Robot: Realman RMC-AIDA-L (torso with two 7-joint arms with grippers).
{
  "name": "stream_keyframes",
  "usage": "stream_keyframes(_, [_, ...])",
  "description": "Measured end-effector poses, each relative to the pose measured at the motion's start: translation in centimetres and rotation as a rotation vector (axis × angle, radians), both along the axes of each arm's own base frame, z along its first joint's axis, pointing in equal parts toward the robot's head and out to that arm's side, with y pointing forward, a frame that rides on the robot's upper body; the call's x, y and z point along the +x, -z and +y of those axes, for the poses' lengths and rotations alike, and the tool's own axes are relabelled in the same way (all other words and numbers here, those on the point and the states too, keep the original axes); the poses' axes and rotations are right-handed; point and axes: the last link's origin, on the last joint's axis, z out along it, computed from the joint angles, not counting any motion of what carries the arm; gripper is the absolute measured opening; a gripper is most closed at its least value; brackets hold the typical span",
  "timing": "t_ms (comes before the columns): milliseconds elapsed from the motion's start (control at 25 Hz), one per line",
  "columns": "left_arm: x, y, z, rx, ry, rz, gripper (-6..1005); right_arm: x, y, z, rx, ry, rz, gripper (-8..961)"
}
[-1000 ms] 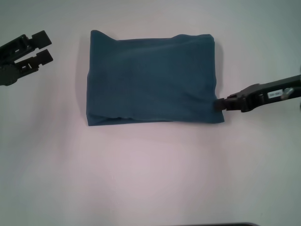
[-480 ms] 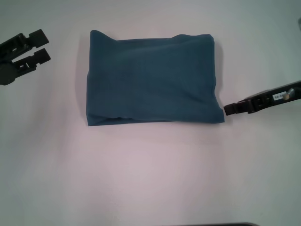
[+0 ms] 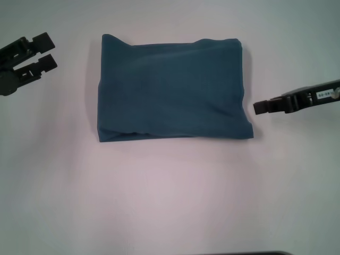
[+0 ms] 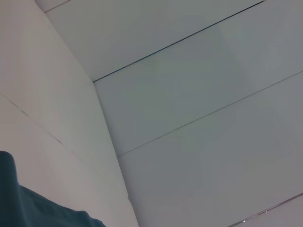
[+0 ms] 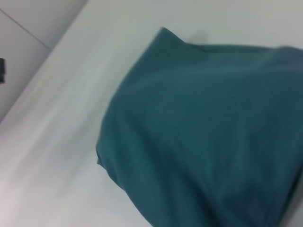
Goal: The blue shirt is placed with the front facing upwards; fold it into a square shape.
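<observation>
Head view showed the blue shirt (image 3: 171, 89) lying flat on the white table (image 3: 170, 196). It was folded into a neat block, a bit wider than it was tall. It sat just above the middle of the table, toward twelve o'clock. Only plain blue cloth faced up. No letters could be seen on it. A soft fold ran along its bottom edge, and the corner at about four o'clock stuck out a little.

The right gripper (image 3: 258, 107) was at three o'clock from the shirt. It was just beside the right edge of the shirt but not touching it. A thin strip of table showed between them. It held nothing. Its tip looked like one narrow dark piece from this side, so I could not tell if its fingers were apart or together.

The left gripper (image 3: 47, 52) was up at about ten o'clock, well apart from the shirt. Its two fingers were spread with a gap between them, and nothing was in the gap.

The right wrist view showed the shirt (image 5: 208, 137) up close, filling much of the picture, with the white table around it.

The left wrist view showed mostly pale wall panels, with a small bit of the shirt (image 4: 28, 210) in one corner.
</observation>
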Motion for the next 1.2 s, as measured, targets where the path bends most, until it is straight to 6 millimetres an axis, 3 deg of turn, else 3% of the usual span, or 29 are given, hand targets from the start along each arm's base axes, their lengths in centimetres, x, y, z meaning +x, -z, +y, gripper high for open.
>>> stream_keyframes(200, [0.2,-0.2,0.3,-0.003,0.002,0.002,859,-1.0,-1.1,1.0,0.143,-0.116,0.079,49])
stream_keyframes(360, [0.6,-0.2,0.9,-0.013,0.017,0.014,859,-1.7,-3.5,2.1,0.391,-0.322,0.159,50])
stream_keyframes(560, [1.3,-0.2,1.6,-0.007,0.069,0.05,859,-0.5,-5.1,2.0,0.652,-0.423,0.152,73])
stream_keyframes(760, [1.3,0.4,2.5,0.014,0.067,0.101,860,2.1,-4.3,-0.3,0.73,-0.35,0.186,180])
stream_keyframes(920, [1.5,1.7,4.6,0.018,0.027,0.189,859,4.3,-2.7,-3.0,0.698,-0.276,0.205,266])
stream_keyframes(1040, [1.9,2.6,6.5,0.017,0.023,0.304,859,5.3,-1.4,-5.3,0.682,-0.27,0.232,468])
stream_keyframes(1200, [3.1,3.0,8.9,0.067,0.077,0.428,859,6.0,-0.4,-8.0,0.664,-0.273,0.271,668])
